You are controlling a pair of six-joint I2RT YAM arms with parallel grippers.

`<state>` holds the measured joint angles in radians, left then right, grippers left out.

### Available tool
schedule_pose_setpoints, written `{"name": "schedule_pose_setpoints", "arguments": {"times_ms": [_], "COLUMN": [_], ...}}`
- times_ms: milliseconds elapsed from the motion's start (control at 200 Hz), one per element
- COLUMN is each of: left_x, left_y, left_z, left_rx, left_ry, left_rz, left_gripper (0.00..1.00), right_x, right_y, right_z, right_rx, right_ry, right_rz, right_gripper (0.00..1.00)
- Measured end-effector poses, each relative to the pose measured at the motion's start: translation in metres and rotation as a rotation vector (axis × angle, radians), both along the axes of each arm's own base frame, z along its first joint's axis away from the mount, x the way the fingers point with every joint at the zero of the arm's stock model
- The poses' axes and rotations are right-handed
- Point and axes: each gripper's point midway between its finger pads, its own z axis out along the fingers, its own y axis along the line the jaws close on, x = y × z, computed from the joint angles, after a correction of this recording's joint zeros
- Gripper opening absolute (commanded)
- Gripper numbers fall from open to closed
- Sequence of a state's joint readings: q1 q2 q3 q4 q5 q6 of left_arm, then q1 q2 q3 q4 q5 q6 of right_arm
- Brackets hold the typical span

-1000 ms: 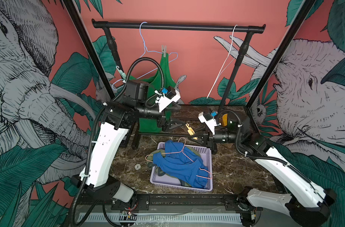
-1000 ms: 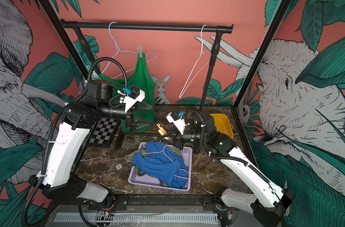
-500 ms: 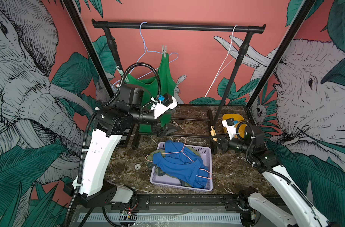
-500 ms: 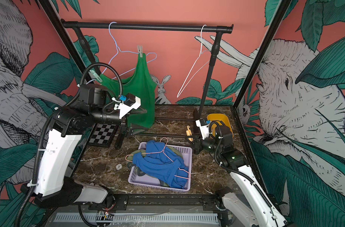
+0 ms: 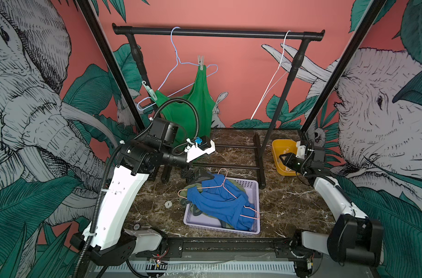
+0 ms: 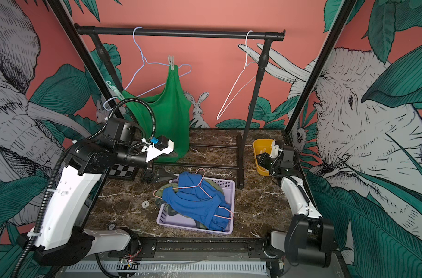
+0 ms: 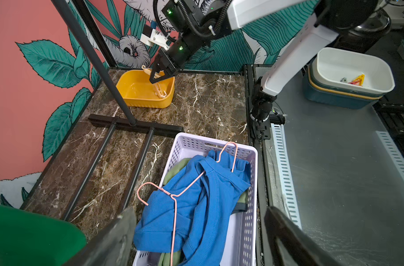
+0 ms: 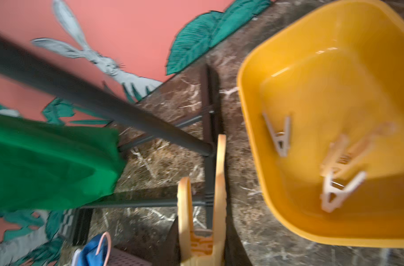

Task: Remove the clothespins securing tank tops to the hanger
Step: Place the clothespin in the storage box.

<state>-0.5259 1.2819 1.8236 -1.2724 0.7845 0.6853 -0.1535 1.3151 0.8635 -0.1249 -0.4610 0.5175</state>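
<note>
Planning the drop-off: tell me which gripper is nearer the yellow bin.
Right. The right gripper hangs over the yellow bin, gripping a clothespin; the left gripper hovers by the purple basket, well away.

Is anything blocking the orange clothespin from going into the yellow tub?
Nothing visible. The right gripper holds the clothespin right at the tub's rim, with no object between them.
</note>
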Motion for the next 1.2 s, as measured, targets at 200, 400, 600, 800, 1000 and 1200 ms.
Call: {"name": "schedule_pose_setpoints", "arguments": {"times_ms": [200, 400, 600, 800, 1000, 1200], "left_x": [-0.003, -0.002, -0.003, -0.003, -0.004, -0.004], "left_y": [0.001, 0.001, 0.001, 0.001, 0.001, 0.004], "left_z": [-0.009, -0.016, -0.016, -0.017, -0.019, -0.018], "left_rx": [0.013, 0.024, 0.024, 0.025, 0.034, 0.054], "left_ry": [0.017, 0.031, 0.031, 0.033, 0.032, 0.014], "left_rz": [-0.006, -0.011, -0.012, -0.012, -0.018, -0.016], "left_gripper": [0.89, 0.89, 0.9, 0.91, 0.91, 0.92], "right_x": [0.022, 0.041, 0.035, 0.037, 0.035, 0.014], "right_y": [-0.048, -0.063, -0.06, -0.058, -0.056, -0.051], "right_z": [-0.034, -0.069, -0.1, -0.097, -0.093, -0.061], "right_rx": [0.01, 0.032, 0.044, 0.042, 0.048, 0.023], "right_ry": [0.095, 0.185, 0.277, 0.27, 0.268, 0.219], "right_rz": [-0.133, -0.153, -0.138, -0.121, -0.114, -0.12], "right_gripper": [0.02, 0.04, 0.22, 0.42, 0.45, 0.42]}}
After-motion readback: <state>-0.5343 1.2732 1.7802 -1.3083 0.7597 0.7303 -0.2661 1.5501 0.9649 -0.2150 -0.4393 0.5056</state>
